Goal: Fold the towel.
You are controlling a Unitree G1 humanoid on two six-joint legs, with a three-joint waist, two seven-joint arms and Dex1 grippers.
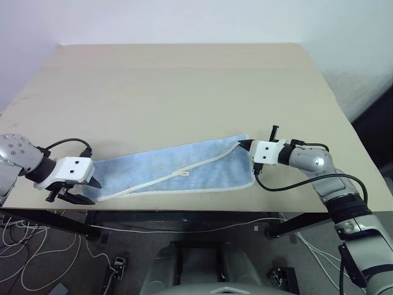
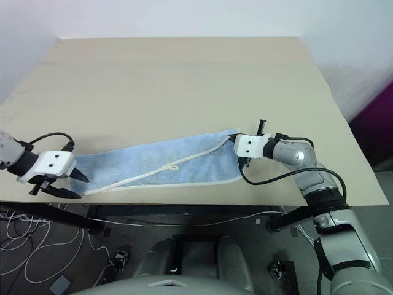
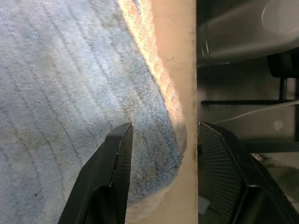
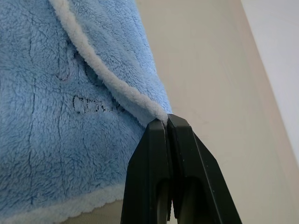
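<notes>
Towel (image 1: pixel 178 170) long axis spans both grippers. Right gripper (image 1: pixel 248 145) clamped on its corner hem; left gripper (image 1: pixel 92 190) fingers apart, straddling the opposite end.

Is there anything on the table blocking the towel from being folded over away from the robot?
Nothing visible. The towel lies along the near edge of the table, with only bare tabletop beyond it. The right gripper is shut on one end's corner; the left gripper stands open at the other end.

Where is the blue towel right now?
The towel lies stretched along the table's near edge in the left eye view, between the left end effector and right end effector.
</notes>
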